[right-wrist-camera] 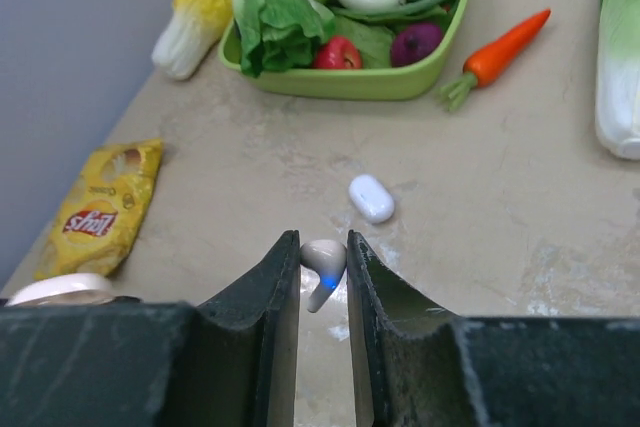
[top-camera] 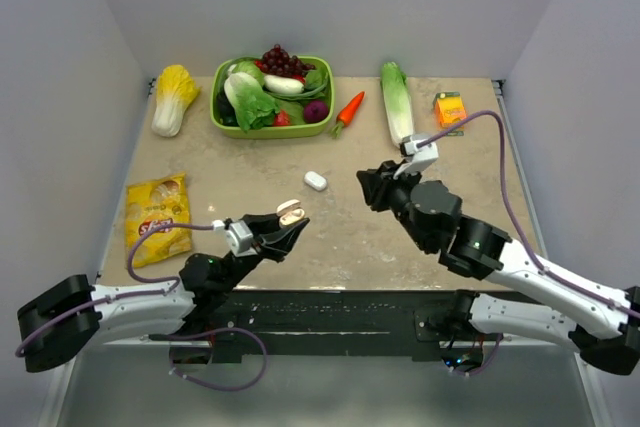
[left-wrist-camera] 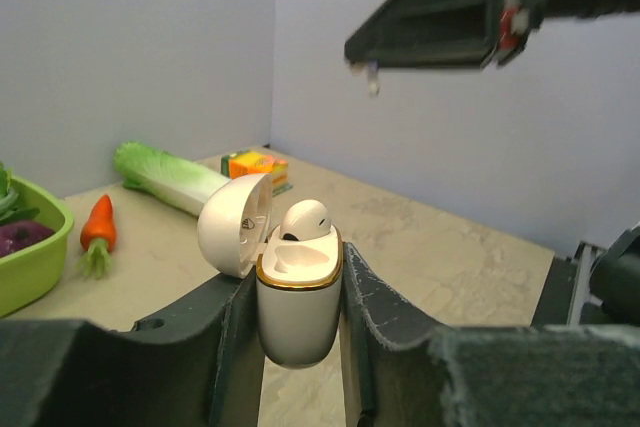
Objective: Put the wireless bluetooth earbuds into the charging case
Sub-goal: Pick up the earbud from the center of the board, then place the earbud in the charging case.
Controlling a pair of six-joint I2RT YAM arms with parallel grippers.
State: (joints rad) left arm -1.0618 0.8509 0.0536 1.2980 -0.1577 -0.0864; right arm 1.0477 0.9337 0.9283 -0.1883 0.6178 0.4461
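My left gripper is shut on the white charging case, holding it upright above the table. Its hinged lid stands open to the left, and one earbud sits in the far socket inside the gold rim. The near socket is empty. In the right wrist view my right gripper is shut on the other earbud, a pale one with a blue light, stem pointing down. The right gripper hangs to the right of the case and apart from it. From the left wrist it shows at the top.
A small white oval object lies on the table between the grippers, seen too in the right wrist view. At the back are a green basket of vegetables, a carrot, a yellow cabbage, a long cabbage and an orange box. A chips bag lies left.
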